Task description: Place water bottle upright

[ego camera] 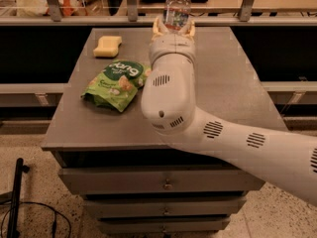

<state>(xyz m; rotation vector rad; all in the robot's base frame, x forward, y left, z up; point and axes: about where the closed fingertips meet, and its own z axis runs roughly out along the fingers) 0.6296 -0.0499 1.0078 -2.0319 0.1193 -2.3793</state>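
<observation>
The water bottle [177, 7] is a small clear ribbed plastic bottle, held almost upright with its top end up, at the far middle of the grey table [233, 88]. My gripper [173, 28] is shut on the bottle's lower part, its pale fingers [157, 29] on either side of it. The bottle's bottom is hidden behind the gripper, so I cannot tell whether it touches the table. My white arm reaches in from the lower right and covers the table's middle.
A green snack bag [116, 83] lies left of the arm. A yellow sponge [107, 45] lies at the far left of the table. A rail with metal posts [132, 4] runs behind the table. Drawers [163, 182] are below the front edge.
</observation>
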